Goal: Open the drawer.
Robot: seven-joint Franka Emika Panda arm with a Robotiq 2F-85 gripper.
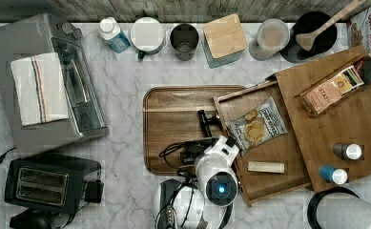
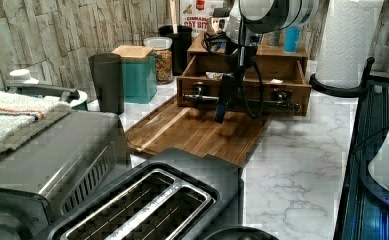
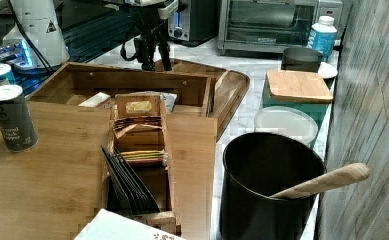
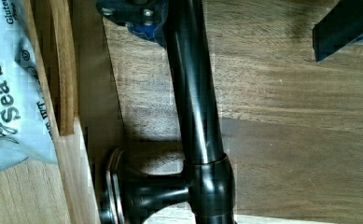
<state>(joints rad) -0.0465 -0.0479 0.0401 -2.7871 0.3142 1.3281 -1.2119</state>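
A: Top view first: your drawer point(image 1: 264, 138) is pulled well out of the box unit point(image 1: 340, 119), hanging over the dark wooden tray point(image 1: 173, 124). You can see a chip bag point(image 1: 255, 126) and a pale bar point(image 1: 266, 166) lying inside it.

B: And the gripper?

A: You have the gripper point(image 1: 206, 125) at the drawer's front edge, on the tray side, with the arm's white wrist below it.

B: Left view?

A: You see the drawer point(image 2: 242, 90) open toward the camera, its black bar handle point(image 2: 242, 102) running across the front. The gripper point(image 2: 224, 102) hangs down right at that bar, above the tray point(image 2: 197, 132).

B: Right view?

A: From behind the unit you look into the open drawer point(image 3: 132, 85); the gripper point(image 3: 152, 55) stands just past its far front wall.

B: Wrist view?

A: Your handle point(image 4: 195, 102) crosses the picture close up, one finger point(image 4: 132, 14) touching one side, the other point(image 4: 345, 25) well away from it. So the jaws stand apart, gripping nothing. The drawer's front wall point(image 4: 65, 70) and the chip bag point(image 4: 11, 84) sit beside it.
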